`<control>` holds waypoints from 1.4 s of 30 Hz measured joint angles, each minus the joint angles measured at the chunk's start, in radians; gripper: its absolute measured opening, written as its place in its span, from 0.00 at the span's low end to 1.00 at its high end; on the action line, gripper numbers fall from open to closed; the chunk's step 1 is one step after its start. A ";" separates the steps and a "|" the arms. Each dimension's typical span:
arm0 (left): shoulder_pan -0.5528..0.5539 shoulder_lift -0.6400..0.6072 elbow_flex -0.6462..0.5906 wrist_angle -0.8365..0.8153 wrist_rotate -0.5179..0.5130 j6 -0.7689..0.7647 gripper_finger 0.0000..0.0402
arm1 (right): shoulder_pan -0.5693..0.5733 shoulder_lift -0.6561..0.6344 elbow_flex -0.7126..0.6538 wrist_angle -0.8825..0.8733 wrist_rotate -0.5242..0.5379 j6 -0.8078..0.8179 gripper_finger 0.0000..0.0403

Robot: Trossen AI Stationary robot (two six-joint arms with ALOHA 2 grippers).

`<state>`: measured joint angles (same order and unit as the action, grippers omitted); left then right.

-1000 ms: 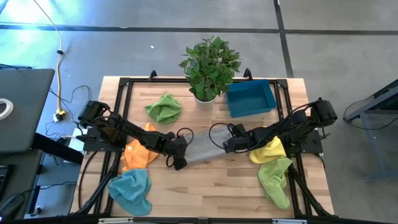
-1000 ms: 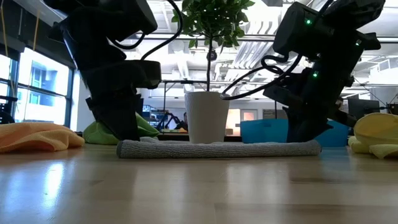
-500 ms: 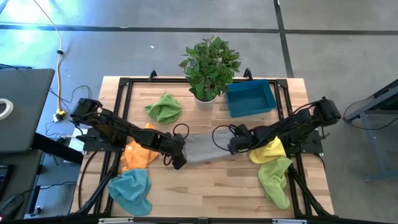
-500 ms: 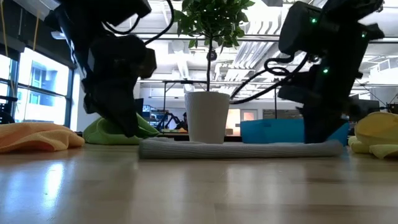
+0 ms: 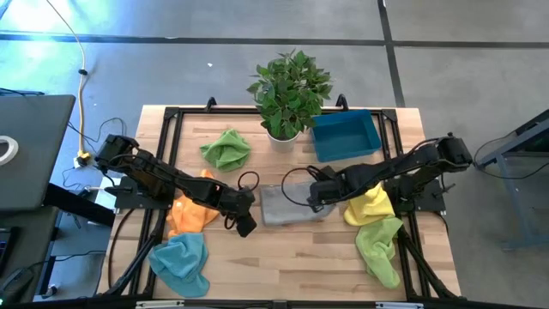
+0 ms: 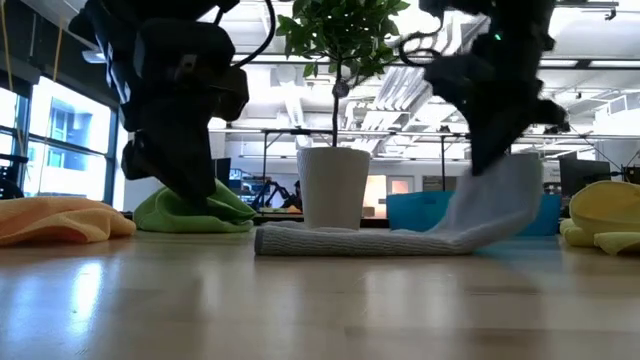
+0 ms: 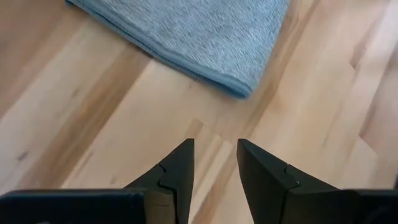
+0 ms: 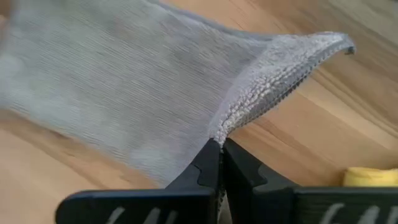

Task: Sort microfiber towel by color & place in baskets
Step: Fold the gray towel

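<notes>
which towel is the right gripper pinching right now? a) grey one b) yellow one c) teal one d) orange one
a: the right gripper is shut on an edge of the grey towel, lifting that end off the table in the low view while the rest lies flat.

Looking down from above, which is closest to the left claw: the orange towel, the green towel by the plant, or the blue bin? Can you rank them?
From the left gripper, open just off the grey towel's corner:
1. Orange towel, beside it toward the left arm's base.
2. Green towel, toward the table's far side, beside the plant.
3. Blue bin, far side, across on the right arm's half.
</notes>
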<state>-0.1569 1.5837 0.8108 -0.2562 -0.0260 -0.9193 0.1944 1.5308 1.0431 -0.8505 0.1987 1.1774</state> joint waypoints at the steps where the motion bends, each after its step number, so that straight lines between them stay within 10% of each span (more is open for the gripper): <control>1: -0.002 0.000 0.000 0.000 0.000 -0.008 0.27 | 0.000 0.002 0.017 0.002 0.003 0.000 0.00; 42: -0.147 -0.392 0.002 -0.071 -0.209 -0.046 0.27 | -0.053 0.309 0.171 0.589 -0.040 -0.129 0.00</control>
<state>-0.3042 1.1919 0.8131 -0.3273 -0.2352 -0.9657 0.1417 1.8396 1.2143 -0.2614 0.1588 1.0486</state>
